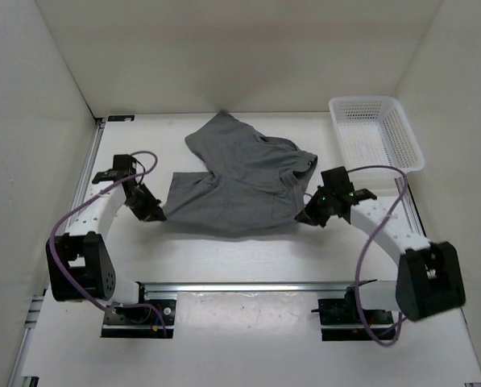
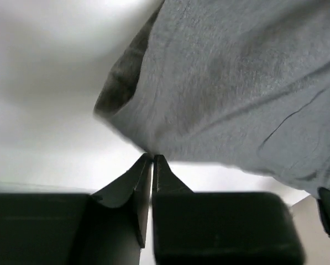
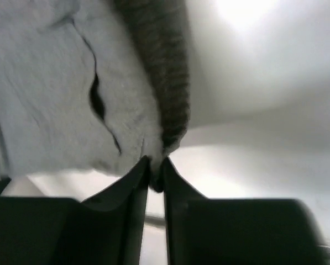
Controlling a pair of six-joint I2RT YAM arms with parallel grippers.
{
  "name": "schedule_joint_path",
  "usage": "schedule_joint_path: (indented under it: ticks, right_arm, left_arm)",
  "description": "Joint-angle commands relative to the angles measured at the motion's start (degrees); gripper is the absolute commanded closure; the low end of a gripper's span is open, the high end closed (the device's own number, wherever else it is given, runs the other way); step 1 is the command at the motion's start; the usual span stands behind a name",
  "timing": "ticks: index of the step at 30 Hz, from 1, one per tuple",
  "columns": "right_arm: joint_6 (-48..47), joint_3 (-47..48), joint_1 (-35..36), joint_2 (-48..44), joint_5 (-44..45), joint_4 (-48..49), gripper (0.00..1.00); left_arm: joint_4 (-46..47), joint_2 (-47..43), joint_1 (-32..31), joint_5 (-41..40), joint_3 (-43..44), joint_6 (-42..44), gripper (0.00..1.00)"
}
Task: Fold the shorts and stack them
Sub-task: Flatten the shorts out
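Fold grasp on: left gripper (image 2: 152, 158) pinches leg hem (image 2: 126, 107), right gripper (image 3: 156, 163) pinches waistband (image 3: 167, 83) of dark grey soft fabric shorts (image 1: 240, 184) — next, lay them down together, evenly.

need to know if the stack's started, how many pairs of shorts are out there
1. The shorts lie spread mid-table, the left gripper pinching their left edge, the right gripper their right edge. Another pair under them could be hidden.

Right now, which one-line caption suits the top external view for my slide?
Left end effector and right end effector pinch opposite edges of the grey shorts; white basket far right.
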Motion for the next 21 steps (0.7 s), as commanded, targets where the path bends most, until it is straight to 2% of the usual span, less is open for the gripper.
schedule_joint_path:
  ticks: [1,2,3,4,6,8,9,11,12,14,15,17,18,19,20,21]
  right_arm:
    - [-1.08,-5.82,7.93,-11.46,6.63,-6.54,0.76]
    - [-0.47,-8.10,11.36,-13.74,8.47,-9.17,0.48]
    - [-0.46,-8.64,12.44,-14.37,9.70,-10.85,0.35]
    - [-0.46,-8.65,13.06,-14.90,11.28,-12.69,0.22]
    - [-2.29,-6.38,12.37,-14.91,15.06,-16.90,0.15]
    - [-4.84,-2.60,8.51,-14.91,17.88,-17.45,0.13]
    - [-7.03,-1.11,6.75,-14.91,17.89,-17.46,0.13]
    - [-9.42,3.53,2.28,-12.63,17.89,-15.71,0.20]
    - [-11.25,5.31,1.12,-11.49,18.67,-14.40,0.38]
    - [-12.85,10.65,-1.52,-6.84,18.68,-13.16,0.61]
    - [-15.55,12.60,-2.05,-2.82,18.68,-12.37,0.77]
    - [-17.94,19.34,-2.67,2.12,16.75,-11.57,0.88]
    - [-19.43,21.65,-2.67,7.36,15.62,-11.57,0.89]
    - [-22.32,24.28,-2.67,10.20,14.65,-11.57,0.89]
    - [-23.30,26.92,-2.67,12.84,14.64,-12.61,0.84]
    - [-24.71,32.08,-2.67,18.00,13.77,-12.62,0.69]
  left_arm:
    - [-1.85,-7.67,-0.19,-1.00,-7.29,0.26,0.80]
    - [-1.85,-8.46,-0.19,-1.52,-8.27,0.26,0.61]
    - [-1.85,-8.47,-0.19,-2.57,-7.67,0.26,0.36]
    - [-2.54,-8.47,-0.19,-3.28,-6.35,0.26,0.26]
    - [-3.51,-6.82,-0.19,-4.68,-2.93,0.95,0.23]
    - [-4.40,-4.88,-0.19,-5.66,3.48,1.75,0.21]
    - [-5.09,-2.60,-0.19,-5.66,5.68,2.27,0.21]
    - [-5.10,-0.05,-0.72,-6.44,11.92,2.89,0.24]
    - [-5.10,2.84,-1.50,-6.45,13.85,2.89,0.31]
    - [-5.10,6.10,-3.09,-6.97,19.83,4.03,0.41]
    - [-5.62,9.95,-3.70,-6.97,21.94,4.04,0.48]
    - [-6.24,14.01,-5.37,-6.97,28.53,5.52,0.49]
    - [-7.11,18.21,-5.99,-7.58,30.73,5.53,0.49]
    - [-7.12,20.25,-5.99,-7.59,32.84,6.05,0.42]
    - [-7.73,22.18,-6.86,-7.59,37.12,6.67,0.37]
    - [-8.26,24.20,-7.57,-8.11,39.17,6.67,0.33]
